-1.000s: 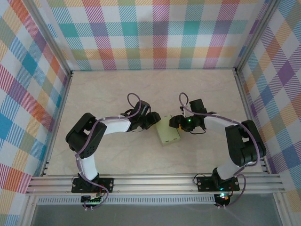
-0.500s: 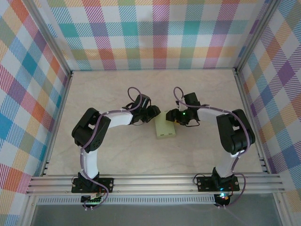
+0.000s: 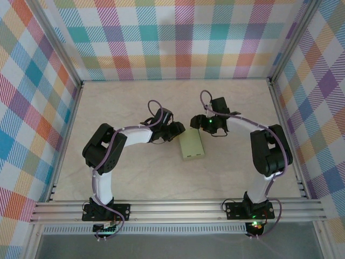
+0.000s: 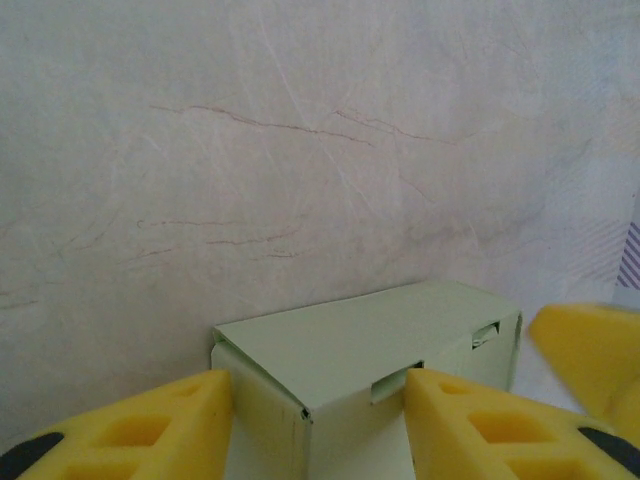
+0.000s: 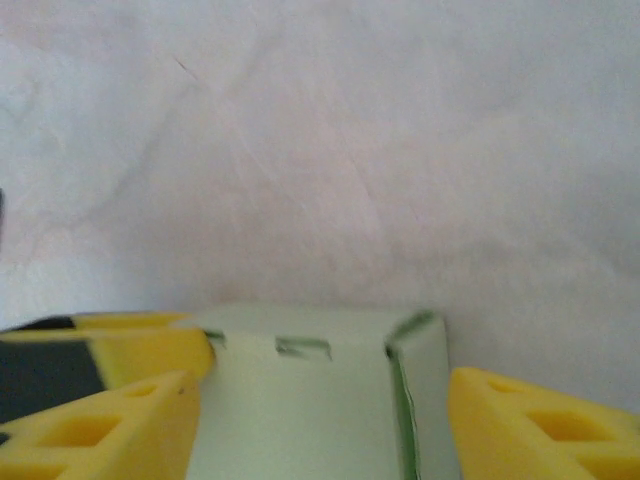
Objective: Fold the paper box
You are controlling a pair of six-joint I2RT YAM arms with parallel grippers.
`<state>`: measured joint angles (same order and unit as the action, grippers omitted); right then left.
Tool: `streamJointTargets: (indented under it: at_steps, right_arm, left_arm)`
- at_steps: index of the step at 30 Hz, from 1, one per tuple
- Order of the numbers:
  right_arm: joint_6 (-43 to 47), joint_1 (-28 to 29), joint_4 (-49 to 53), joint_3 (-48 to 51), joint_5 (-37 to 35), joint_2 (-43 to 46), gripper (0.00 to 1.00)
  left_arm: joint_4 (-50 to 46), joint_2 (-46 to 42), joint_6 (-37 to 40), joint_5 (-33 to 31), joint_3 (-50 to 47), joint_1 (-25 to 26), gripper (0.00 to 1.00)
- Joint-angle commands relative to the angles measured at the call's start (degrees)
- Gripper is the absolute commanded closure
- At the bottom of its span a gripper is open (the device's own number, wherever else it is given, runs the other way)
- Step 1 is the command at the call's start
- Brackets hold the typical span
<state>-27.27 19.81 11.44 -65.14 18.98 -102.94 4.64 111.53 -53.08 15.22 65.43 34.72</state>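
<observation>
A pale green rectangular paper box (image 3: 192, 147) is seen lying flat mid-table on the cream marbled table (image 3: 135, 102), its long axis running near to far, the far end tipped slightly left. Both arms are bent at the elbow and turned inward, so that the left gripper (image 3: 179, 131) and right gripper (image 3: 195, 126) meet at the far end. From the right wrist, the yellow fingers (image 5: 130, 420) are seen parted above the box's far end. From the left wrist, cut slots (image 4: 395, 380) are shown; the left jaws are half parted, grip undeterminable.
</observation>
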Motion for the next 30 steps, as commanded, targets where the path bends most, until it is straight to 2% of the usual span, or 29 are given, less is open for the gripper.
streamJointTargets:
  at_steps: [1,5,9,13,18,25,27,30]
  right_arm:
    - [-0.1,0.0,1.1,-2.0,2.7,-2.4,0.44]
    - [-1.2,0.0,0.3,-1.4,3.5,-2.9,0.46]
    - [-0.3,-0.2,0.2,0.3,-0.2,-0.2,0.32]
    - [0.2,-0.7,1.0,1.1,-2.2,0.8,0.30]
    - [-0.8,-0.8,0.2,2.2,0.1,-0.3,0.33]
    - [-1.5,-0.8,-3.7,3.6,6.5,3.7,0.29]
    - [-2.5,-0.8,-4.7,4.4,5.8,5.8,0.29]
    - [-3.0,-1.1,-3.4,5.5,-0.7,8.2,0.28]
  left_arm:
    - [-1.3,0.8,0.6,1.4,0.3,0.2,0.53]
    - [-1.3,0.6,0.3,1.4,0.3,0.2,0.53]
    - [-1.4,0.6,0.4,1.4,0.1,0.2,0.54]
    - [-1.2,0.9,0.3,1.6,0.2,0.2,0.54]
    - [-1.0,1.1,0.2,2.2,0.4,0.2,0.55]
    - [-1.0,1.6,0.3,2.4,0.6,0.2,0.55]
    - [-0.9,1.8,0.3,2.5,0.7,0.2,0.55]
    - [-0.8,1.9,0.3,2.9,0.8,0.2,0.55]
